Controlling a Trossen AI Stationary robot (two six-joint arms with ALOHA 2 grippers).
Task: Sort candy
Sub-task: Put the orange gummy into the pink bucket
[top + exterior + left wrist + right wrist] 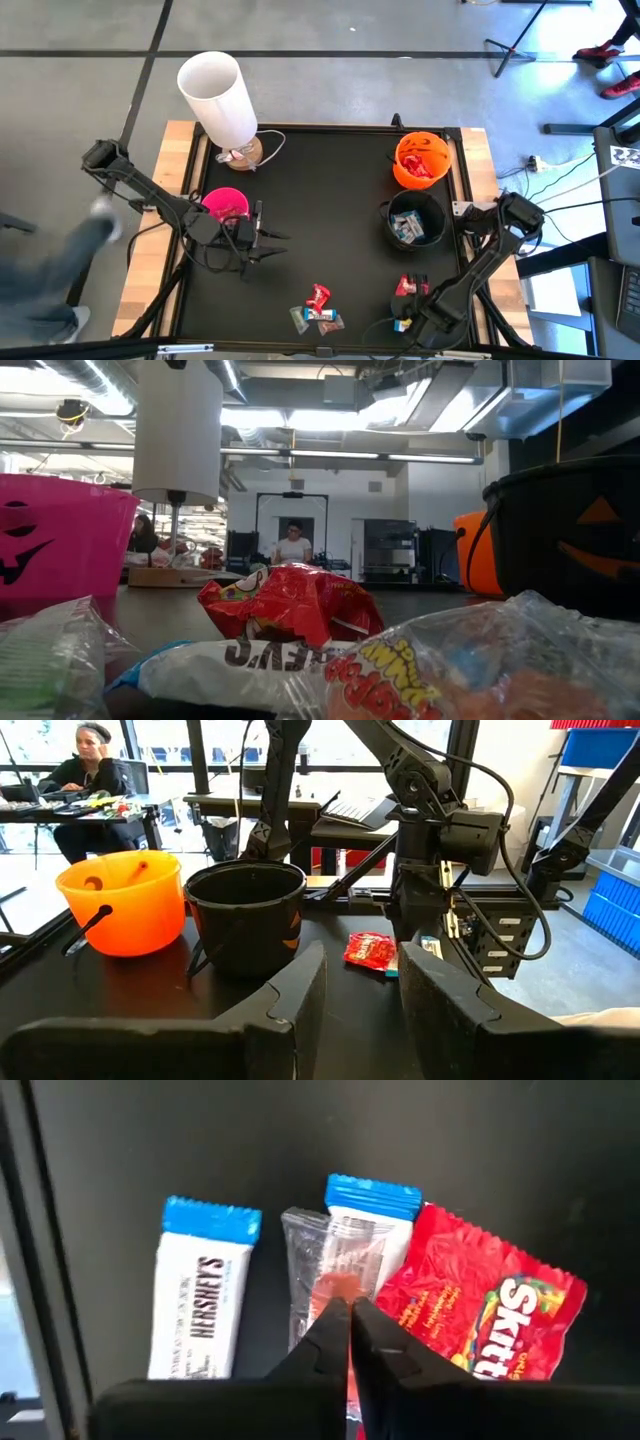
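My right gripper [348,1312] points down near the table's near right corner, shut over a small group of candy. That group holds a clear-wrapped candy [330,1260], a blue-and-white Hershey's bar [198,1295], a second blue-and-white bar [372,1215] and a red Skittles pack [480,1315], all lying flat on the black mat. More candy [318,308] lies near the front middle. My left gripper [360,1005] hovers open beside the pink bowl [226,204], with nothing between its fingers. My right gripper comes from above, pointing down, with its fingertips [335,1330] closed together on the clear wrapper's near end [338,1288], where an orange sweet shows through. The candy lies flat on the mat. Whether a fold of wrapper sits between the tips is hidden by the fingers.
An orange bowl [422,160] with red candy and a black bowl [413,220] with blue-and-white candy stand at the right rear. A white cylinder lamp [218,95] stands at the far left. A raised rim [462,190] borders the mat. A person moves at the picture's left edge [60,260].
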